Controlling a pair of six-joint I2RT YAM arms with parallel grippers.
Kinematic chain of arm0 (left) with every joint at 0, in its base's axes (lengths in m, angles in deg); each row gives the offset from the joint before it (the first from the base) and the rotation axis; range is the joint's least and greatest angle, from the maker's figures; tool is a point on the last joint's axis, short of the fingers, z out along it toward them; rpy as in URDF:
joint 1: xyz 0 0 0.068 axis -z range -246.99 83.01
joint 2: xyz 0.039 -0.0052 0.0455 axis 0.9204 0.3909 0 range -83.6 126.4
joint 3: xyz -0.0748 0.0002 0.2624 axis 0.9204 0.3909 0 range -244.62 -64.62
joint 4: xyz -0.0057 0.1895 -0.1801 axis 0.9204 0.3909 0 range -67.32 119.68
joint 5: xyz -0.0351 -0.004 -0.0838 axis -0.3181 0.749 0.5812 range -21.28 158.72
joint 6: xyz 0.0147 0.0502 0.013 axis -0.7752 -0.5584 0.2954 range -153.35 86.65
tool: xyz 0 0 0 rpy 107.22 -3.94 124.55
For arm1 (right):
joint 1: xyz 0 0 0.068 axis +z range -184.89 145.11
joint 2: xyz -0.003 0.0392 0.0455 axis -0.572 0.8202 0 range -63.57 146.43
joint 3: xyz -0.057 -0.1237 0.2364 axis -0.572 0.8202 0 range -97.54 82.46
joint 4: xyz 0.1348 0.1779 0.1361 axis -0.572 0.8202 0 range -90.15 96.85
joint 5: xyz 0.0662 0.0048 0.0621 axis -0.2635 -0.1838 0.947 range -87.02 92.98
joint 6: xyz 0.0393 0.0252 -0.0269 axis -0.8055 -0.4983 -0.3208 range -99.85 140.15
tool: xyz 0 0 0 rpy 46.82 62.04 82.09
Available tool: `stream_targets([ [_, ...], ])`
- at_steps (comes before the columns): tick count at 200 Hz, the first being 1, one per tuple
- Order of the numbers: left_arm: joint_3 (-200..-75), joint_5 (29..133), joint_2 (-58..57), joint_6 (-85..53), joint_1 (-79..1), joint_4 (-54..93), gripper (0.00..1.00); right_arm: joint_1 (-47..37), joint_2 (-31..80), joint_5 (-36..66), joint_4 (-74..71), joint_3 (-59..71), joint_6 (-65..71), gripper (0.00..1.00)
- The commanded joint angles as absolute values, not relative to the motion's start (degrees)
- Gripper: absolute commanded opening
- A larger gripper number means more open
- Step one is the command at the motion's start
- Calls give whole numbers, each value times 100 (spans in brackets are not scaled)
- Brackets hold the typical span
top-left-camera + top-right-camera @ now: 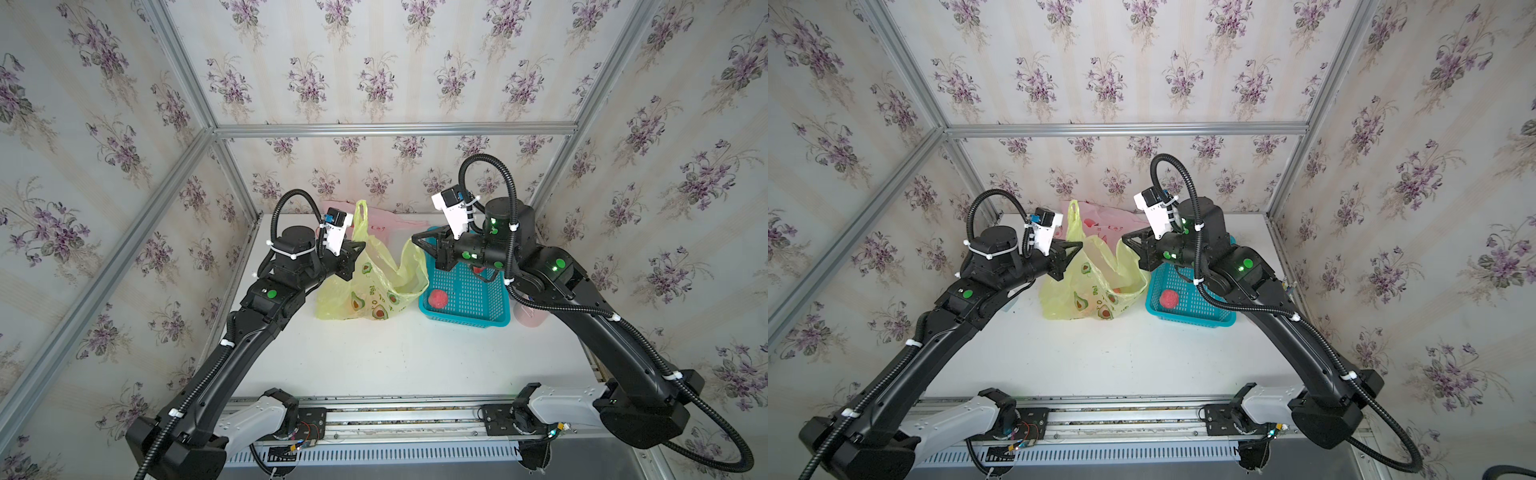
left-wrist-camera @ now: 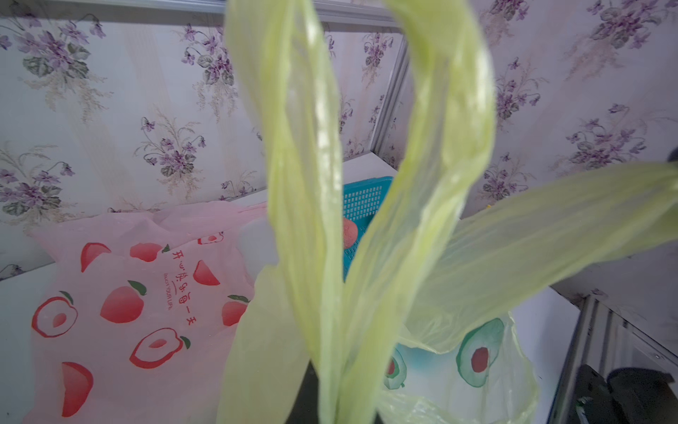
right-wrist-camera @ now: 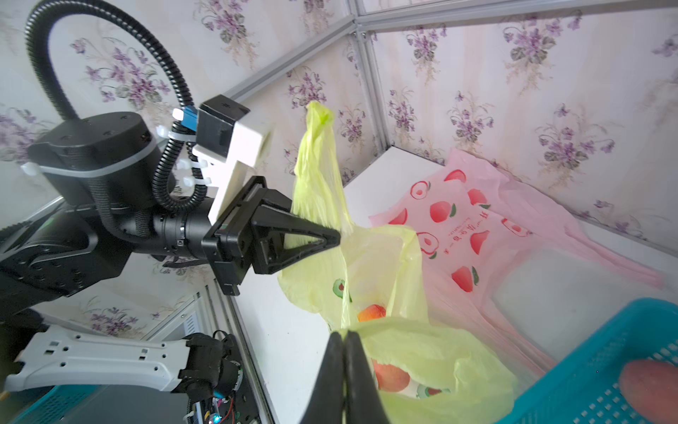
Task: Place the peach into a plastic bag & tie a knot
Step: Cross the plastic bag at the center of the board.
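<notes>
Yellow-green film between the tips of the right gripper (image 3: 345, 336): pinches flat, jaws together, on one handle of the plastic bag (image 1: 374, 286). Faces the left gripper (image 3: 339, 235) across the bag's mouth; clamps there too, on the other handle (image 3: 319, 161), loop standing up above the jaws. Holds the mouth drawn open between the two, bag bottom on the desk (image 1: 395, 357). Down inside, below and between both grippers, the peach (image 3: 390, 376), orange-red through the film.

For the knot, probably a matter of bringing the two handles together and crossing them: upright on the left side, stretched nearly level toward the right, each already in the nearer gripper.

Just beside the bag, a teal basket (image 1: 469, 316) with another peach (image 1: 438, 298); behind, flat on the desk, a pink bag (image 2: 121, 293).

Second orange patch higher in the bag: separate fruit or the same one, hard to tell. From the left wrist view, only a little of its own dark jaws at the bottom edge, partly behind handle strips, close and blurred.
</notes>
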State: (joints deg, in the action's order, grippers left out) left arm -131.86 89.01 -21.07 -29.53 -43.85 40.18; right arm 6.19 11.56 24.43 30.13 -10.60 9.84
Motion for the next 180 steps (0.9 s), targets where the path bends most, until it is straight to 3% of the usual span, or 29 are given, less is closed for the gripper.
stream_targets([
  [1, -13346, 9839, -2021, -3101, -4373, 4620, 11, 624, 1312, 3444, 2552, -1125, 1179, 0],
  [57, -13357, 9844, -1564, -3291, -4080, 5063, 11, 658, 1822, 4382, 1769, -723, 727, 0],
  [158, -13440, 9685, -1613, -3384, -4069, 5063, 12, 940, 2619, 3600, 2015, -1194, 435, 0],
  [180, -13456, 9652, -1656, -3462, -4066, 5084, 16, 938, 2645, 3639, 1994, -1204, 440, 0],
])
